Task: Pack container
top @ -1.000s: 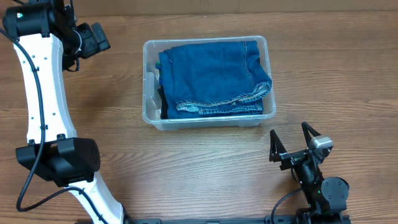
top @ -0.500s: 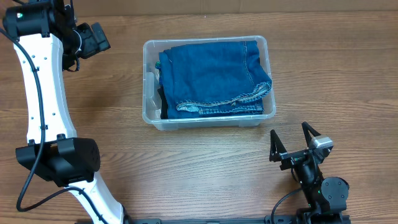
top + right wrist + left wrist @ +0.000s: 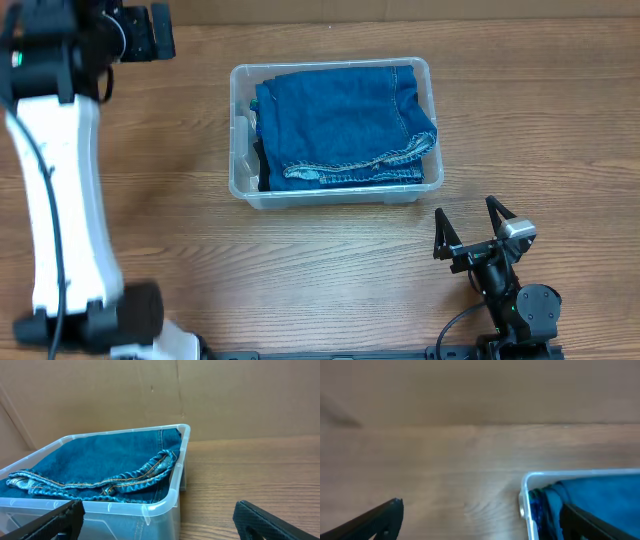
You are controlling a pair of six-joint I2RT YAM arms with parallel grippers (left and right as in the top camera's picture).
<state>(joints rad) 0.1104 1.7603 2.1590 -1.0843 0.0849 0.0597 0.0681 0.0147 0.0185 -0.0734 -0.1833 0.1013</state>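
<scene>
The container point(image 3: 237, 130) is a clear plastic bin in the middle of the table, filled with folded blue jeans point(image 3: 340, 120). Its near corner shows in the right wrist view point(image 3: 172, 497) and its rim in the blurred left wrist view point(image 3: 526, 505). My left gripper point(image 3: 480, 522) is open and empty, up at the far left of the table, left of the bin; its camera head point(image 3: 150, 35) shows in the overhead view. My right gripper point(image 3: 468, 222) is open and empty, resting near the table's front edge, right of the bin.
The wooden table point(image 3: 560, 120) lies all round the bin. A brown cardboard wall point(image 3: 225, 395) stands behind the table. My left arm's white link point(image 3: 60, 200) runs down the left side.
My left arm has swung up and away toward the far left edge; its wrist now sits higher in the overhead view. The right arm and the bin have not moved.
</scene>
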